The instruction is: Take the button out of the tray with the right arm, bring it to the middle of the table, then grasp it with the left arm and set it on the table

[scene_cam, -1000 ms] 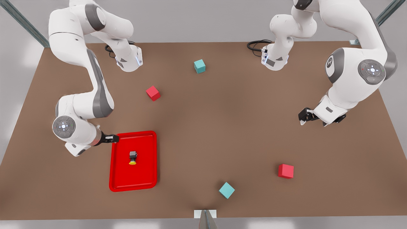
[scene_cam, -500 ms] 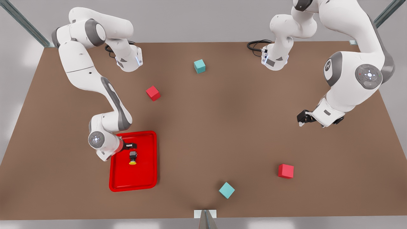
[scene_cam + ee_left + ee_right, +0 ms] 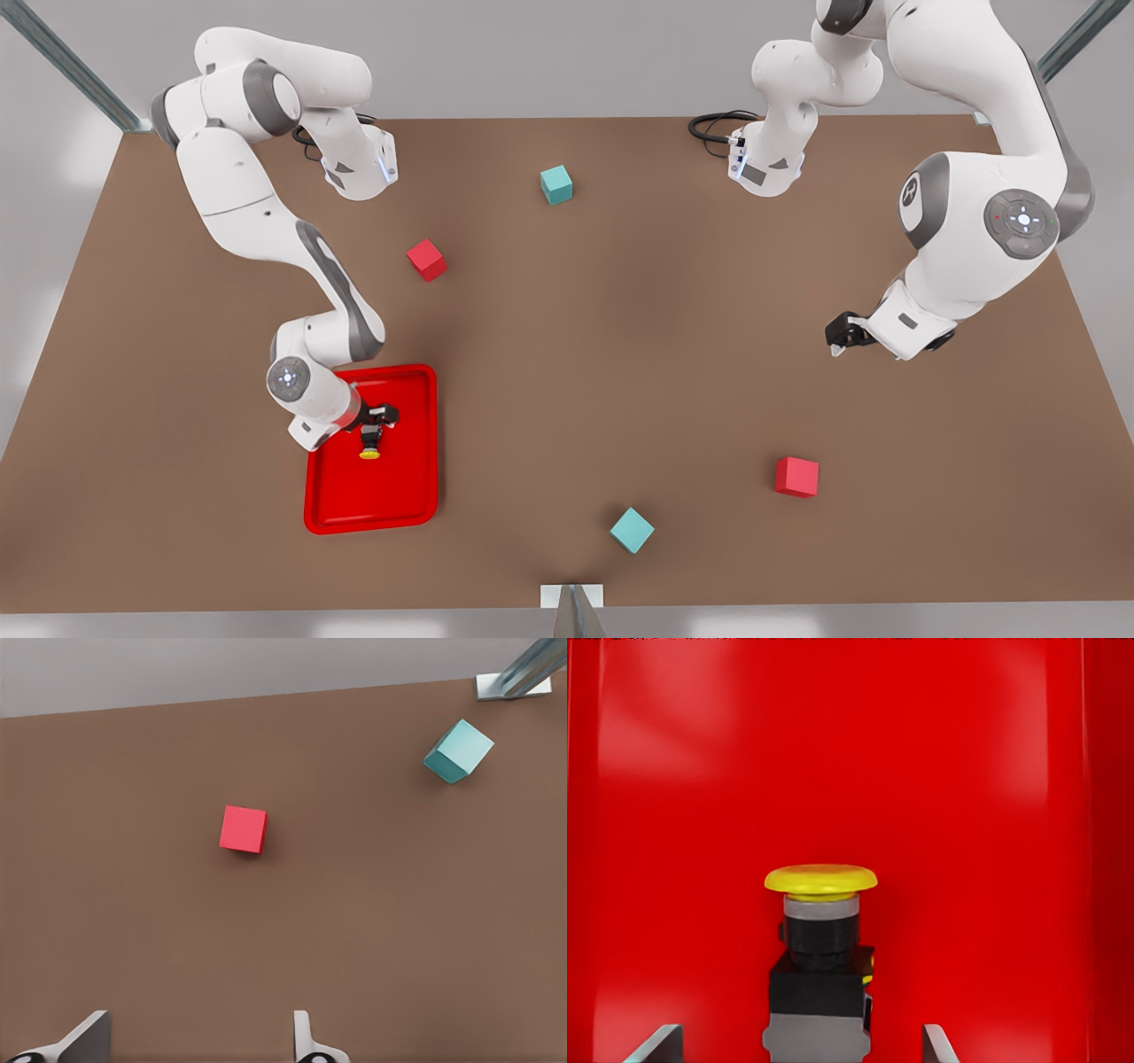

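Right gripper point(image 3: 376, 424) has swung in from the rim of the glossy red rectangular tray point(image 3: 407, 505) and now sits over the small yellow-capped, black-bodied button point(image 3: 369, 442), fingers spread wide either side, not closed. Button lies on its side in the tray. Grasp looks next. Left gripper point(image 3: 840, 338) waits, fingers apart, above the brown table point(image 3: 567, 354).

A pale grey floor point(image 3: 549, 53) surrounds the scene, plain and evenly lit — soft white patches of light point(image 3: 84, 151) lie along the frame's left and lower edges. Two grey-green metal struts run diagonally into the upper corners, one at upper left point(image 3: 71, 66), one at upper right point(image 3: 1076, 31). A third strut on a small white foot point(image 3: 571, 602) stands at bottom centre.
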